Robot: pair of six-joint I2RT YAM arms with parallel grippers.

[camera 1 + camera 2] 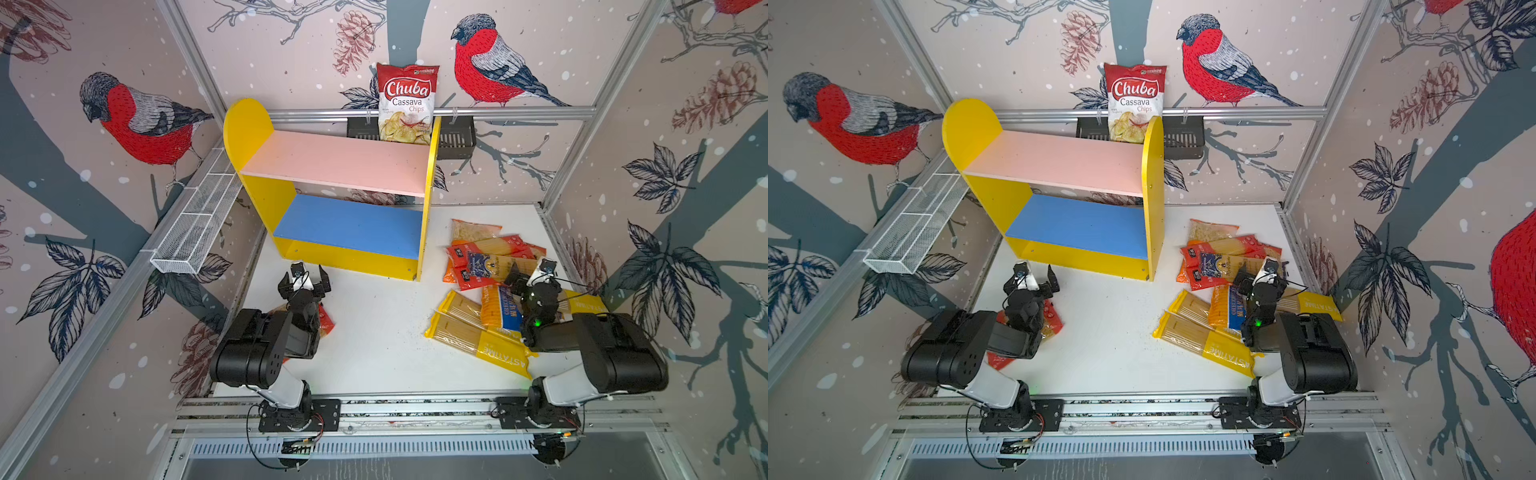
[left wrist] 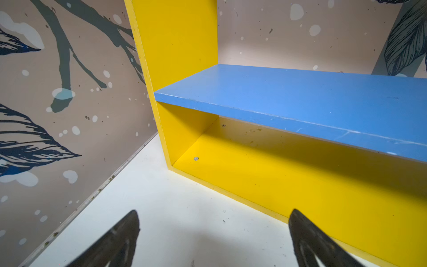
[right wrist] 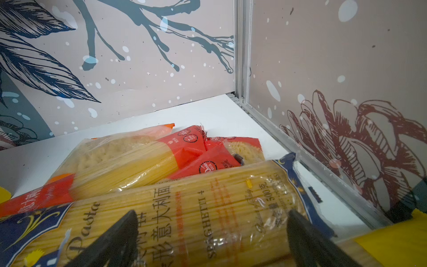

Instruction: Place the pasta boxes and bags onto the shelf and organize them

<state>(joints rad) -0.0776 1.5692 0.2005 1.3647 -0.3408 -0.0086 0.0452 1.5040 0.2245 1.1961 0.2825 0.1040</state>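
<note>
Closest to the lens in the right wrist view, your right gripper [image 3: 212,213] hangs with its jaws spread wide and nothing between them, above and just behind the blue-labelled spaghetti pack [image 3: 184,196], which lies on top of the pile at the right of the table [image 1: 374,332]. That looks like the pick in hand. Come down across the pack's width near its middle so that the long bundle does not droop at either end, and close on this pack alone, because the red packs [image 3: 191,148] lie touching it underneath. The film looks slick, so squeeze firmly before you lift. The shelf [image 1: 268,203] stands well apart at the back left with its pink board [image 1: 340,160] and blue board [image 1: 353,226] both bare, so lay the pack lengthwise along a board. The yellow PASTATIME packs [image 1: 478,340] wait beside the pile. Your right arm is folded, elbow back, gripper pointing forward, nearly level, over the pile. Your left arm is folded too. Its left gripper [image 2: 214,211] is empty and wide open, facing the shelf's lower corner, with a red-orange bag [image 1: 1054,320] lying beneath the arm.
</note>
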